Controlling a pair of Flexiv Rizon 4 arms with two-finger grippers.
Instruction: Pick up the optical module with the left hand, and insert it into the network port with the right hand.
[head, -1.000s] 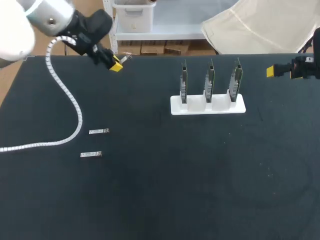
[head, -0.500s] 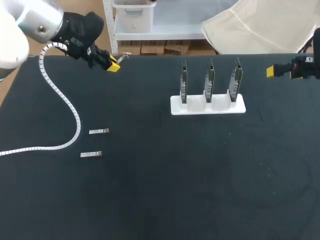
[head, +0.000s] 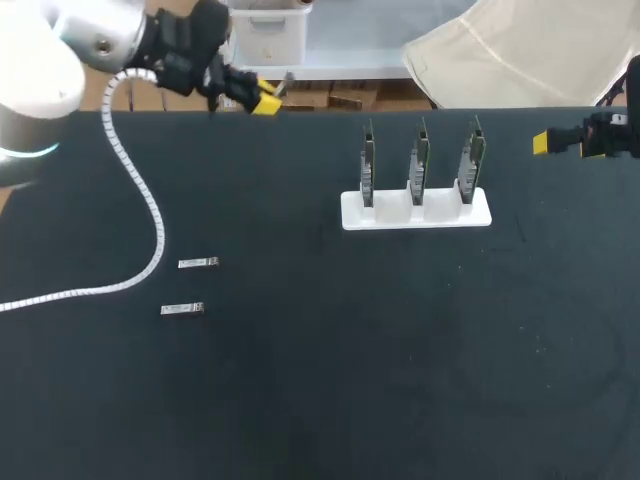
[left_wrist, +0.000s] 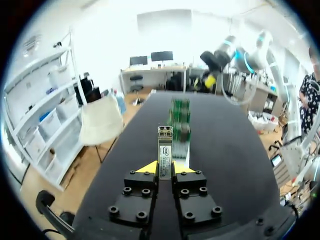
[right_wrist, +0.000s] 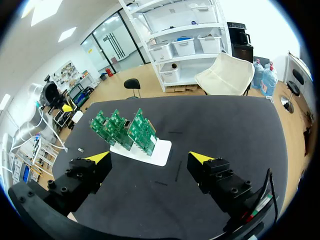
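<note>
1. Your left gripper (head: 262, 101) hangs above the far-left edge of the table (head: 320, 400); its two yellow tips are closed in on the optical module (left_wrist: 164, 150), pinching it from both sides at its rear part, so the front end sticks out ahead of the fingers, free to be taken.
2. In the left wrist view the module points along the table towards the circuit boards (left_wrist: 179, 120); I judge the arm is turned this way to offer the module to the right side.
3. Your right gripper (head: 556, 142) sits at the far-right edge, well apart from the module; its fingers stand wide apart with nothing between them, which suits receiving the part.
4. The three green boards stand upright in a white stand (head: 415, 212) at the far middle, between the two grippers; upright, they present their edges for insertion; the network port itself is too small to make out.
5. A spare module (head: 198, 263) and a second spare module (head: 183, 309) lie flat at the near left, beside the left arm's white cable conduit (head: 150, 215); neither is touched.
6. The pick-up looks done; handover and insertion remain; mind the narrow pinch, since the module could twist as the right fingers close.
</note>
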